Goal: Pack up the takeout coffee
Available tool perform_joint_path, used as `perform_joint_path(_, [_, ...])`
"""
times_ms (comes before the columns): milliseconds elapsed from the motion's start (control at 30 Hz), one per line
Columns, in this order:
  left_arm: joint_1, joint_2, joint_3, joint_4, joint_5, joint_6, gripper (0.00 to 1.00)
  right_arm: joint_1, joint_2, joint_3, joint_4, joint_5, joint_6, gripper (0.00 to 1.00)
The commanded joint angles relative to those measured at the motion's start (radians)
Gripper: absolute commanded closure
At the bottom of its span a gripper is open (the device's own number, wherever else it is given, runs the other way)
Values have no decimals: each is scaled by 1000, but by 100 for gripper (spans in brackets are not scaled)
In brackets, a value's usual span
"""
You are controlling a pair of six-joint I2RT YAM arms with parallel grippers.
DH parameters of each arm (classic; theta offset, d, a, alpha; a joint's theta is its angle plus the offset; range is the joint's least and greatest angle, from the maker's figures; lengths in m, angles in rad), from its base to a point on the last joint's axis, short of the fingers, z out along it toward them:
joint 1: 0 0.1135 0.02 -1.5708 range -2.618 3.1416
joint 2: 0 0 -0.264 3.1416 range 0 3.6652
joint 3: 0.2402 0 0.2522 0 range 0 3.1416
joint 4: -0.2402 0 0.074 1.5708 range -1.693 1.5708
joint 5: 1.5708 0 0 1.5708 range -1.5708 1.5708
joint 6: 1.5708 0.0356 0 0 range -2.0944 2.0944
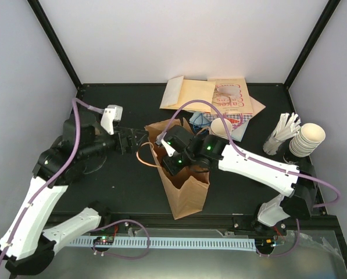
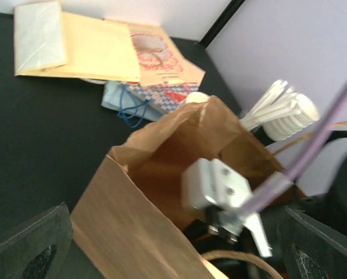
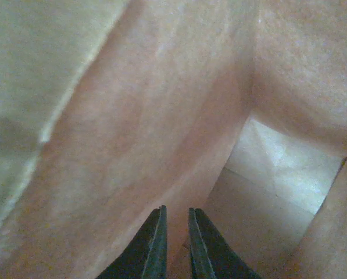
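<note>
1. Top view: the bag (image 1: 185, 189) stands near the middle of the tabletop (image 1: 115, 192), with its mouth open. The right tool (image 1: 174, 157) reaches into that mouth, and its fingertips are hidden by the bag wall and its own wrist. The left tool (image 1: 139, 138) is spread wide at the bag's left rim, gripping nothing; whether it touches the paper is unclear. The cup (image 1: 221, 127) stands just behind the bag, toward the back edge, with its lower part cut off by the right arm (image 1: 254, 165).
2. Left wrist view: this view is blurred. The left tool's fingers (image 2: 28, 250) sit far apart in the bottom corners. The right arm's wrist and cable (image 2: 312, 145) block the bag's inside. Only the cup's rim peeks over the bag's far edge.
3. Right wrist view: only the paper walls and the bag's floor show. The right tool's fingers (image 3: 156, 244) stand a narrow slit apart with nothing between them. The left wall is out of focus.
</note>
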Motion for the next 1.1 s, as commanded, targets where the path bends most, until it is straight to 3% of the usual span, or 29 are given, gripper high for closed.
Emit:
perform_joint_path(0, [62, 47, 79, -51, 46, 182, 1, 18, -23, 29, -9, -27, -60, 85])
perform_joint_path(167, [83, 149, 126, -57, 66, 358, 1, 33, -58, 19, -36, 27, -59, 85])
perform_joint_path(433, [86, 300, 160, -74, 251, 635, 7, 37, -136, -1, -98, 61, -51, 84])
perform_joint_path(567, [87, 354, 197, -74, 234, 681, 13, 39, -162, -39, -91, 54, -30, 84])
perform_joint_path(867, [86, 504, 262, -103, 303, 794, 13, 48, -161, -43, -102, 44, -47, 84])
perform_joint_path(1067, [86, 595, 288, -106, 339, 808, 20, 49, -167, -38, -120, 65, -62, 84])
